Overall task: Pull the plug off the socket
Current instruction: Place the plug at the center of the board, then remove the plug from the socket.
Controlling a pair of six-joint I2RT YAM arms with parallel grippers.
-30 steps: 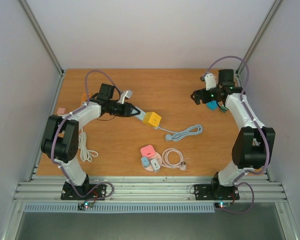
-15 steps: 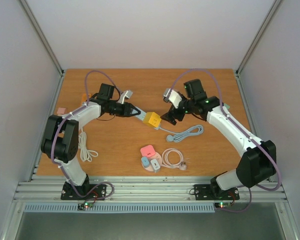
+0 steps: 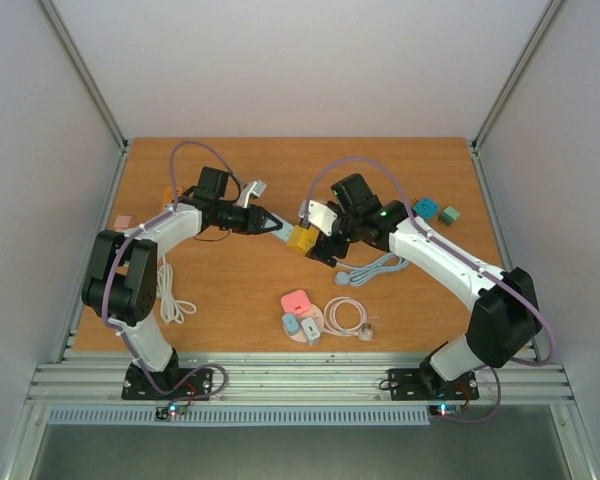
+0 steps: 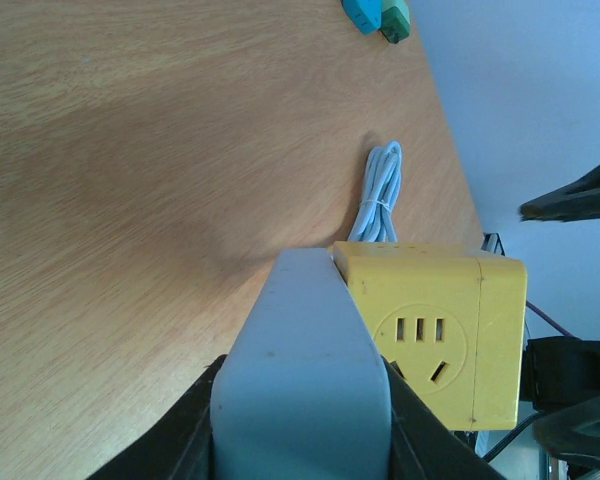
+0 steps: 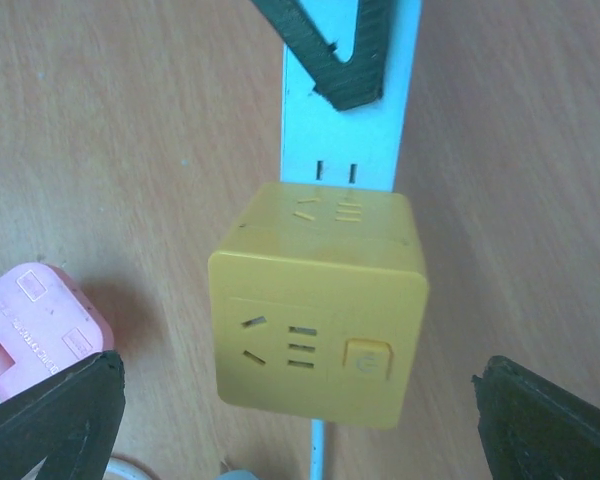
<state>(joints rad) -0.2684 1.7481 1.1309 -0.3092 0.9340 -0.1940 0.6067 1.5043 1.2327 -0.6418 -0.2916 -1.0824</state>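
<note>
A yellow cube plug is held up over mid-table, the socket's grey cord trailing to the right. The plug sits on the socket, a light blue power strip. My left gripper point(image 3: 272, 226) is shut on that socket; in the left wrist view the socket point(image 4: 300, 350) fills the space between the black fingers point(image 4: 195, 430), with the plug point(image 4: 440, 335) just beyond. My right gripper point(image 3: 317, 238) stands open over the plug. In the right wrist view its fingers point(image 5: 50, 420) flank the plug point(image 5: 315, 305) with wide gaps on both sides, touching nothing, and the socket point(image 5: 350, 130) lies behind.
A pink adapter point(image 3: 297, 300), small blue and white plugs and a coiled white cable point(image 3: 347, 316) lie near the front. The socket's bundled cord point(image 3: 375, 266) lies to its right. Teal point(image 3: 425, 208) and green point(image 3: 448, 214) blocks sit back right. A white cable point(image 3: 172, 300) lies by the left arm.
My right arm has swung left from the teal block at the back right to the yellow plug, jaws open around it. The left arm and socket have not moved.
</note>
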